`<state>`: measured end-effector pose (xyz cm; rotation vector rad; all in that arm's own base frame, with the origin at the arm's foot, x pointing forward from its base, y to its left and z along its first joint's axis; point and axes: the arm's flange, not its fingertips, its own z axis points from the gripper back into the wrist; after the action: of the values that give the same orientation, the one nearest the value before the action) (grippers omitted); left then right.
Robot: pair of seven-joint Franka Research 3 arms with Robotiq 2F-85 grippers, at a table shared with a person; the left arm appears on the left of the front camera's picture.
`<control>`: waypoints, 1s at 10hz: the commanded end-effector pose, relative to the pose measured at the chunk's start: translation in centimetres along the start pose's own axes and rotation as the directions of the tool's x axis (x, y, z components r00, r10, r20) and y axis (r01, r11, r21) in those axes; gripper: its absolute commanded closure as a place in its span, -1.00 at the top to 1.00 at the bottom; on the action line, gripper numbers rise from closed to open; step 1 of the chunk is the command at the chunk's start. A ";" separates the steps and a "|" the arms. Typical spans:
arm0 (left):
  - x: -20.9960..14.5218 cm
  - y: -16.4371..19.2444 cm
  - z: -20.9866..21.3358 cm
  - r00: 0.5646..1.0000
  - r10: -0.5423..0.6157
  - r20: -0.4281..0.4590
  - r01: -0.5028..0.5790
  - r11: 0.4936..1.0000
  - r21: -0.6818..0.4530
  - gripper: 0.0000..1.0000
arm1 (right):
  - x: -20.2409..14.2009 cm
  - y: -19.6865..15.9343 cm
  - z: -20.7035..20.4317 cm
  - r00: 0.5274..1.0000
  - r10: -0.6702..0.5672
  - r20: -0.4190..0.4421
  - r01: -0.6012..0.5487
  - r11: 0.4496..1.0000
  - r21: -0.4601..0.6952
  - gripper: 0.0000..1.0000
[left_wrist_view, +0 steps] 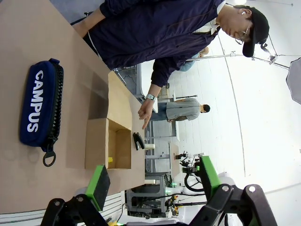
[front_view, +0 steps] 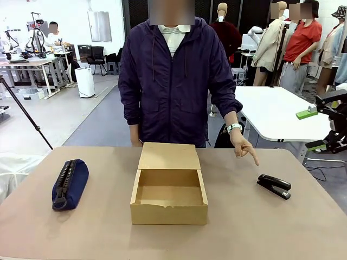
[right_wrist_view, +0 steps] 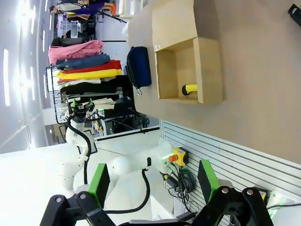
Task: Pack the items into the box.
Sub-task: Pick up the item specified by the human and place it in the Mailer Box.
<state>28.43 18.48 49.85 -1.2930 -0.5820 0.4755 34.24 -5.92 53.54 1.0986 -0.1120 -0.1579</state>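
Observation:
The brown cardboard box (front_view: 169, 215) stands open mid-table, its lid flap (front_view: 169, 156) folded back toward the person. In the right wrist view, the yellow end of the utility knife (right_wrist_view: 189, 89) lies inside the box (right_wrist_view: 209, 70); a yellow speck of it (left_wrist_view: 110, 160) also shows in the left wrist view. The black stapler (front_view: 274, 186) lies on the table right of the box, and the person's hand (front_view: 245, 147) points down at it. My right gripper (front_view: 312, 130) hangs open at the far right, above and beyond the stapler. My left gripper (left_wrist_view: 153, 181) is open and holds nothing.
A navy zippered pouch (front_view: 69, 183) lies left of the box. The person stands at the far edge behind the box. Bare tabletop (front_view: 260, 227) stretches in front of the box and around the stapler.

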 end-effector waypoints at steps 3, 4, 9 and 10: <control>0.0 -0.3 0.0 1.000 0.000 0.002 0.000 1.000 -0.018 1.00 | 0.0 0.1 0.5 1.000 -0.003 -0.012 0.003 1.000 0.001 1.00; 0.0 -0.3 0.0 1.000 0.000 0.002 0.000 1.000 -0.018 1.00 | 0.0 0.1 0.5 1.000 -0.003 -0.012 0.003 1.000 0.001 1.00; 0.0 -0.3 0.0 1.000 0.000 0.002 0.000 1.000 -0.018 1.00 | 8.6 1.3 -10.3 0.959 -0.077 -0.272 -0.168 0.617 -0.769 1.00; 0.0 -0.3 0.0 1.000 0.000 0.002 0.000 1.000 -0.018 1.00 | 10.1 -0.1 -11.1 0.973 -0.087 -0.213 -0.158 0.422 -0.893 1.00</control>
<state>28.43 18.47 49.87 -1.2929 -0.5820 0.4746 43.33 3.98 48.81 0.5153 0.0487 -0.0760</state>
